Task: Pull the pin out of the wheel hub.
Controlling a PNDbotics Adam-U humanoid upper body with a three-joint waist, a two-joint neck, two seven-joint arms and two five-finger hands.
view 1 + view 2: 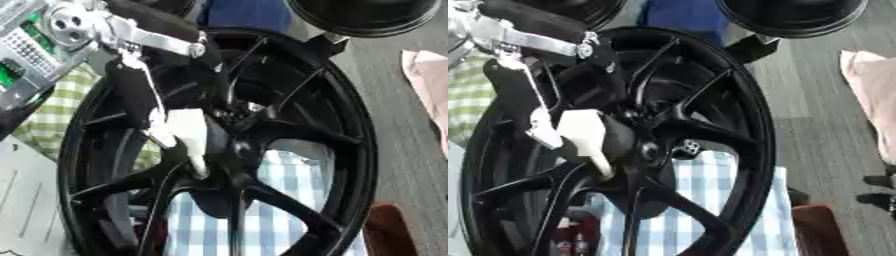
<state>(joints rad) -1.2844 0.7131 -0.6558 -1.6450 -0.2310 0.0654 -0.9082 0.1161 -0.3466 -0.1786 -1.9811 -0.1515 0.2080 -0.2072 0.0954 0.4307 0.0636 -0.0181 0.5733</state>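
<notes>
A black spoked wheel [341, 125] fills both views, with its hub [649, 150] near the middle. My left arm comes in from the upper left, silver joints showing, and its black left hand [136, 92] lies over the spokes just left of the hub. A white tapered piece [191, 137] at the end of the hand rests against the hub and points down. I cannot tell whether it is the pin or part of the hand. The hand's underside is hidden. My right hand shows only at the right edge of the right eye's view.
Under the wheel lies a blue-and-white checked cloth [297, 175], and a green-and-white checked cloth [57, 112] lies at the left. A round black object [363, 15] sits at the top right. A pink cloth [429, 80] is at the right edge, a reddish-brown thing [389, 232] at the lower right.
</notes>
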